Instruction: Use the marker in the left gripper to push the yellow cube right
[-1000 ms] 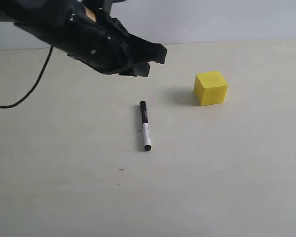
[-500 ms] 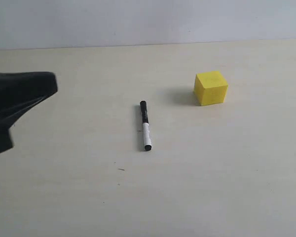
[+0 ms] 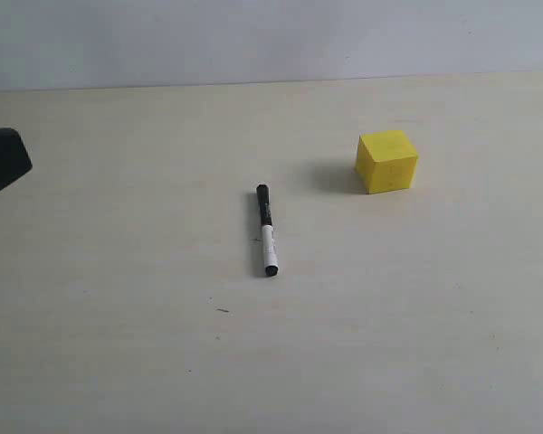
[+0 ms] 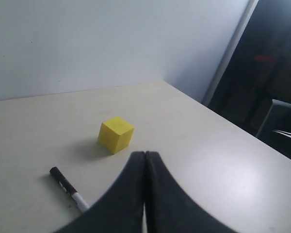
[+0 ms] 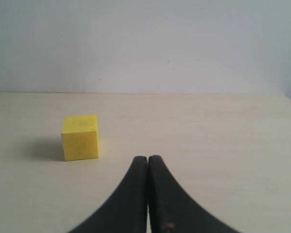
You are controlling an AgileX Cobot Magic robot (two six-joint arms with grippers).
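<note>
The pale table (image 3: pixel 118 362) filled the scene. We found the left gripper (image 4: pixel 144 156) with its 2 fingers pressed together and holding nothing. Only a black corner of it showed at the exterior view's left edge, well apart from the marker. The right gripper (image 5: pixel 148 159) was likewise closed and empty. The yellow cube (image 3: pixel 386 161) sat right of centre. The marker (image 3: pixel 267 231) lay flat on the table, left of the cube and apart from it, black cap end toward the far wall.
</note>
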